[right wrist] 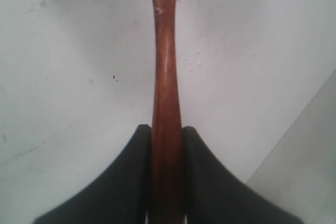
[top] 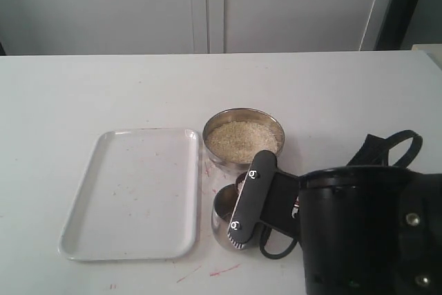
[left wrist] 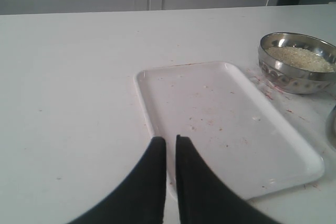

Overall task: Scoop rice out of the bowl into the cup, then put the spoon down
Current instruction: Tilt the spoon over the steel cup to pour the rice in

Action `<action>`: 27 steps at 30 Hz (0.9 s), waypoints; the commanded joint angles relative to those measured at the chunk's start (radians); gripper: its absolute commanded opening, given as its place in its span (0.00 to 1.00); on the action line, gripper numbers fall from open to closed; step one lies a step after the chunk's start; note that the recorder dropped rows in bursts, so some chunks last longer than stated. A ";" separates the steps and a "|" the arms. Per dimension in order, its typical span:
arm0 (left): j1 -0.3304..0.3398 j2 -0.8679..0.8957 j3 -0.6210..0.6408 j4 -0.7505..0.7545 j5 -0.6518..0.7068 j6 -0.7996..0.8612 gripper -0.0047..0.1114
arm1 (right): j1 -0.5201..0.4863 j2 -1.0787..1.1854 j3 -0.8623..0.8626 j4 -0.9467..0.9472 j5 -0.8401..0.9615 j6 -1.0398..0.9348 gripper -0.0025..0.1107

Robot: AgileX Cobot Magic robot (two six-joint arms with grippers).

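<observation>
While the right arm [top: 373, 226] hides part of the cup [top: 222, 215] at lower centre, the bowl [top: 243, 111] of rice [top: 243, 139] sits just above, right of a white tray [top: 131, 195]; right claw [right wrist: 167, 128] grips the spoon [right wrist: 165, 66] handle, left claw [left wrist: 169, 141] pinched together, empty

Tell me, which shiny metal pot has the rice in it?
The wide, shallow bowl beside the tray's far corner holds the rice. The narrower cup nearer the camera, partly under the right tool, shows none.
</observation>
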 commanded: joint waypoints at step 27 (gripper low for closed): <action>-0.007 0.001 -0.006 -0.010 -0.004 0.000 0.16 | 0.045 0.093 0.005 -0.150 0.009 0.073 0.02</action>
